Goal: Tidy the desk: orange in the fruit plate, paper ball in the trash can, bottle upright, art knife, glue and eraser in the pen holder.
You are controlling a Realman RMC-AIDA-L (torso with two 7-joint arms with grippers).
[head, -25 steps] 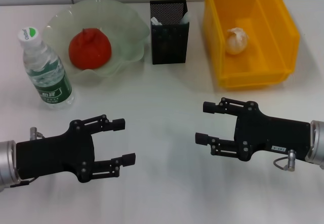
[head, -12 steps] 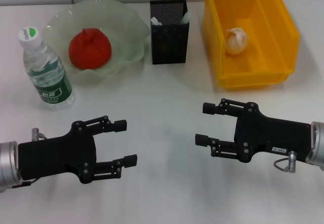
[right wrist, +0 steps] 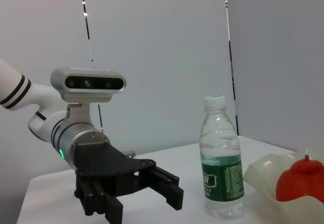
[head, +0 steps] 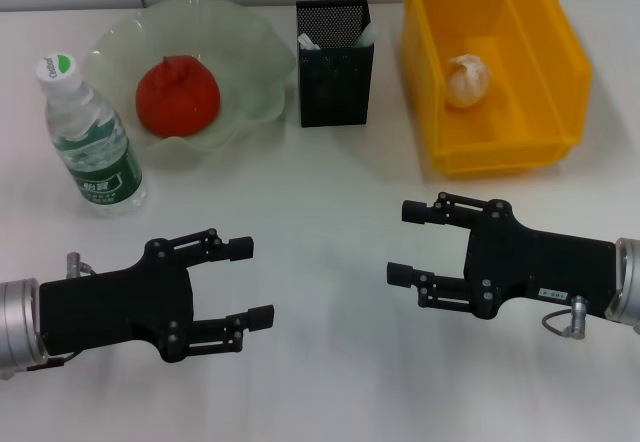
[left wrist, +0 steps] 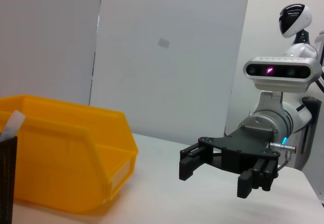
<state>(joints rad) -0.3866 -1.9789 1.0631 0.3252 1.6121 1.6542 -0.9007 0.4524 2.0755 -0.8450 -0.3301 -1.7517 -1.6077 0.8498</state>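
The orange, red-orange and slightly lumpy, sits in the pale green scalloped fruit plate at far left. The clear bottle with green label stands upright just left of and nearer than the plate. The black mesh pen holder stands far centre, with white items showing at its top. The crumpled white paper ball lies inside the yellow trash can at far right.

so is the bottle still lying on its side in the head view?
No: the bottle stands upright on the table beside the fruit plate, cap up, with both open grippers well clear of it.
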